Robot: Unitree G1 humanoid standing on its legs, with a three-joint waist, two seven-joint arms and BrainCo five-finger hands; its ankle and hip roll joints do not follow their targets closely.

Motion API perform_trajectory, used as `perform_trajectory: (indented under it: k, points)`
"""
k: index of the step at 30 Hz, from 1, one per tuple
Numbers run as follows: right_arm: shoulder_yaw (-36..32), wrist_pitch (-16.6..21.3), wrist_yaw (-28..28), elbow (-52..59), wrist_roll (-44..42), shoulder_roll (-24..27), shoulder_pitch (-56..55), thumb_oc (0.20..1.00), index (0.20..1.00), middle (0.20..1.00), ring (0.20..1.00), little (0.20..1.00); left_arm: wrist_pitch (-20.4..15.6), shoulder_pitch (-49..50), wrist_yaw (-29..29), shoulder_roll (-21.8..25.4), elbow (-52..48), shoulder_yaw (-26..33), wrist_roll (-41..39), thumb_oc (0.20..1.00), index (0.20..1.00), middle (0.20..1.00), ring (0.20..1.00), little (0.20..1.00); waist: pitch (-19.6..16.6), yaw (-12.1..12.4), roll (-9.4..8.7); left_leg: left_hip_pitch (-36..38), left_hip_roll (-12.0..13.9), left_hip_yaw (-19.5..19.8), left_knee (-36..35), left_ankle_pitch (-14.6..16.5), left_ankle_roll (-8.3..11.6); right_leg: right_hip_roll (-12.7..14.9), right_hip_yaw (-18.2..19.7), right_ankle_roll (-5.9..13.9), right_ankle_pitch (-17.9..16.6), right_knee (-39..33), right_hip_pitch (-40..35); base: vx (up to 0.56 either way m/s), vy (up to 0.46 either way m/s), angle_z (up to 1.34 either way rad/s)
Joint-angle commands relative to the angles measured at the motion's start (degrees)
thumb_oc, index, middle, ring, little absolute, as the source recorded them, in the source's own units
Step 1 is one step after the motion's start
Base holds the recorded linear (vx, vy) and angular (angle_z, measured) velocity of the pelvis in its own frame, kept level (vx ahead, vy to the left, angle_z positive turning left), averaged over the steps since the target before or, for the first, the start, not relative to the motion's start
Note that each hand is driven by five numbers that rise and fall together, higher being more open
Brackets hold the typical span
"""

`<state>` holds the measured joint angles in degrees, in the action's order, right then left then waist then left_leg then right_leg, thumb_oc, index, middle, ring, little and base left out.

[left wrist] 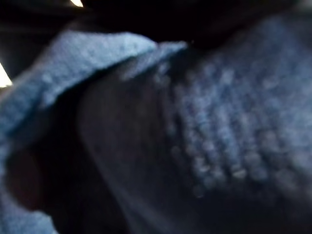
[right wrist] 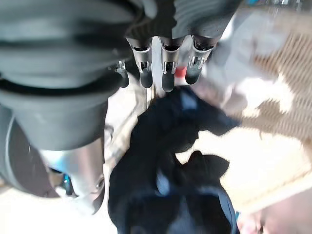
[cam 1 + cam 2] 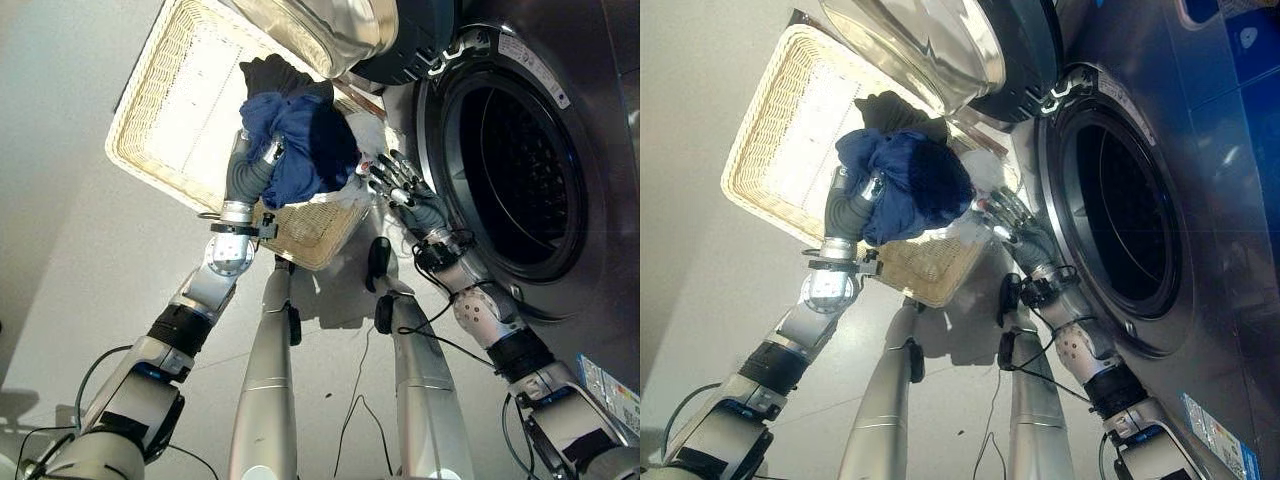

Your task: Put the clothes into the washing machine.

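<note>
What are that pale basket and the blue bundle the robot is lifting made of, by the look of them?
The basket looks like woven wicker or rattan, cream and matt: fine plaited ribs show along its rim and walls. The blue bundle, held up in the left hand, seems soft knitted cloth: it folds and bunches, and the left wrist view shows a looped, nubbly knit texture.

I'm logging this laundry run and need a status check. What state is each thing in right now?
Washing machine door: swung open.
Drum: dark inside, no clothes visible in it.
Blue clothes: bunched, lifted above the basket.
Wicker basket: on the floor, a dark garment and a white garment in it.
Left robot hand: shut on the blue clothes.
Right robot hand: open, holding nothing.
</note>
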<state>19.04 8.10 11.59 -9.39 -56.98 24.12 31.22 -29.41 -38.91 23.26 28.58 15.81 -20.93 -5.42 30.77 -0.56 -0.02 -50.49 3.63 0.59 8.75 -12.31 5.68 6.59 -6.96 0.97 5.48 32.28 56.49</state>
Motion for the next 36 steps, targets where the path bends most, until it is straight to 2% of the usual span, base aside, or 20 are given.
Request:
perform_trajectory:
  k: [1, 9, 17, 23, 24, 25, 27, 36]
  points:
    - [0.97, -1.55, 4.33, 7.31, -2.3, -0.47, -0.77, 1.0, 1.0, 1.0, 1.0, 1.0, -2.46, -2.6, -1.63, -0.28, -4.61, 0.56, 1.91, 0.2, 0.2, 0.2, 0.2, 0.2, -0.97, 1.03, -1.16, 0.0, -4.5, 1.53, 5.89, 6.87, -0.9, -1.11, -0.96, 7.17, -9.94, -12.49, -3.5, 0.0, 0.0, 0.0]
    - [4.49, -3.12, 4.16, 9.97, -1.51, -1.94, 2.56, 1.0, 1.0, 1.0, 1.0, 1.0, -2.16, -4.05, -5.58, -1.61, -6.26, -1.59, 0.01, 0.2, 0.2, 0.2, 0.2, 0.2, -0.97, 1.51, -0.67, -0.12, -4.85, 1.67, 5.88, 6.6, -0.98, -0.69, -1.35, 7.19, -10.31, -12.71, -3.33, 0.0, -0.007, 0.01]
    - [6.32, -2.63, 4.84, 11.12, -1.37, -3.55, 5.58, 1.0, 1.0, 1.0, 1.0, 1.0, 0.26, -5.9, -6.85, -2.35, -7.28, -3.49, 0.34, 0.2, 0.2, 0.2, 0.2, 0.2, -0.97, 1.95, -0.22, -0.21, -5.35, 1.7, 6.17, 6.4, -1.06, -0.41, -1.83, 7.18, -10.72, -12.86, -3.29, 0.0, -0.008, 0.04]
    - [6.52, -0.85, 2.5, 12.35, -2.46, -4.61, 7.05, 1.0, 1.0, 1.0, 1.0, 1.0, 1.49, -6.93, -8.76, -2.39, -6.8, -4.53, -1.05, 0.2, 0.2, 0.2, 0.2, 0.2, -0.97, 2.05, -0.33, -0.26, -5.4, 1.49, 6.03, 6.23, -1.09, -0.32, -2.09, 7.3, -11.2, -13.2, -3.18, 0.0, -0.01, 0.02]
    - [6.34, 0.03, 1.15, 12.41, -2.92, -4.77, 7.4, 0.875, 0.875, 0.875, 0.875, 0.875, 1.72, -7.04, -9.82, -2.55, -6.79, -4.83, -1.77, 0.2, 0.2, 0.2, 0.2, 0.2, -0.97, 2.02, -0.35, -0.2, -5.41, 1.38, 6.01, 6.22, -1.07, -0.27, -2.2, 7.31, -11.37, -13.4, -3.22, 0.0, 0.0, 0.0]
    - [6.34, 0.03, 1.15, 12.41, -2.92, -4.77, 7.4, 0.875, 0.875, 0.875, 0.875, 0.875, 1.72, -7.04, -9.82, -2.55, -6.79, -4.83, -1.77, 0.2, 0.2, 0.2, 0.2, 0.2, -0.97, 2.02, -0.35, -0.2, -5.41, 1.38, 6.01, 6.22, -1.07, -0.27, -2.2, 7.31, -11.37, -13.4, -3.22, 0.0, 0.0, 0.0]
    - [6.13, 1.09, -0.38, 12.31, -3.29, -5.17, 7.54, 0.2, 0.2, 0.2, 0.2, 0.2, 1.68, -6.83, -10.78, -2.86, -6.93, -5.15, -2.11, 0.2, 0.2, 0.2, 0.2, 0.2, -0.97, 2.01, -0.28, -0.15, -5.47, 1.32, 5.86, 6.13, -1.12, -0.38, -2.2, 7.28, -11.55, -13.57, -3.2, 0.0, 0.0, 0.0]
    - [5.33, 5.12, -4.44, 12.79, -3.0, -5.72, 6.82, 0.2, 0.2, 0.2, 0.2, 0.2, 0.28, -5.67, -13.95, -3.85, -8.66, -5.84, -4.22, 0.2, 0.2, 0.2, 0.2, 0.2, -0.97, 1.82, -0.03, -0.35, -5.41, 0.75, 5.57, 6.0, -1.18, -0.25, -2.32, 7.37, -11.88, -13.93, -2.86, 0.0, 0.0, 0.0]
